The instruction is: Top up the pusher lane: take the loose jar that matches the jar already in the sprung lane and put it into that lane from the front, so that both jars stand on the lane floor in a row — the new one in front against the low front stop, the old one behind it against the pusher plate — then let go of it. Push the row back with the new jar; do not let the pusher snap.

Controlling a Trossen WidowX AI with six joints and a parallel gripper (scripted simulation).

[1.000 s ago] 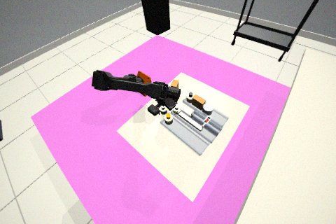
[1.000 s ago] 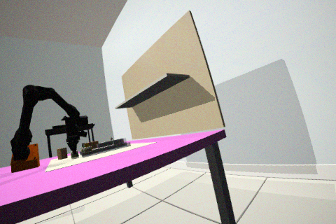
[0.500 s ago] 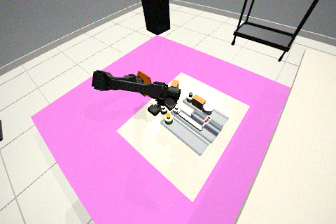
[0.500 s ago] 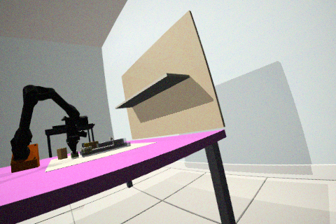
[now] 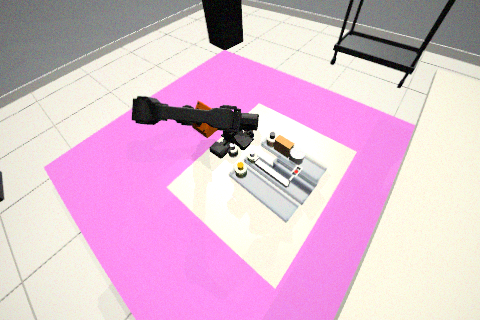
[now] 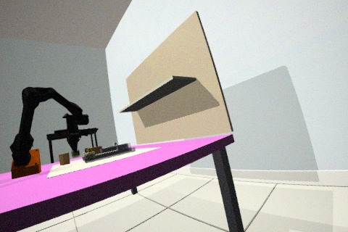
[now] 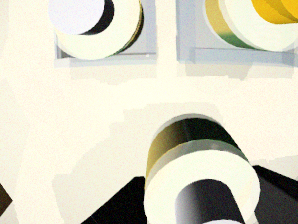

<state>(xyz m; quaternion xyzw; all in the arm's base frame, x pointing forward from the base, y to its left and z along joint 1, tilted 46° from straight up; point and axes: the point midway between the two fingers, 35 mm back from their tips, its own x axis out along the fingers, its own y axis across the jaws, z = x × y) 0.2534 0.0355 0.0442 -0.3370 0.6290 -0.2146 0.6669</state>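
Observation:
My gripper (image 5: pixel 232 149) (image 7: pixel 197 181) (image 6: pixel 75 150) is shut on the loose cream jar with a pale grey lid (image 5: pixel 233 150) (image 7: pixel 202 189). The jar is held up off the cream mat (image 5: pixel 220 210), just in front of the grey lane rack (image 5: pixel 280 202) (image 6: pixel 106 151). A matching jar with a pale grey lid (image 5: pixel 252 156) (image 7: pixel 96 12) stands at the front of the middle lane, ahead of a long white pusher bar (image 5: pixel 274 171). A jar with a yellow lid (image 5: pixel 240 169) stands at the front of the neighbouring lane. My black fingers flank the held jar in the wrist view.
A brown box (image 5: pixel 284 144) (image 6: pixel 64 158), a white cylinder (image 5: pixel 298 154) and a small dark-capped jar (image 5: pixel 271 136) sit at the rack's far side. The arm's orange base (image 5: pixel 204 108) (image 6: pixel 25 163) stands on the pink table (image 5: pixel 125 200).

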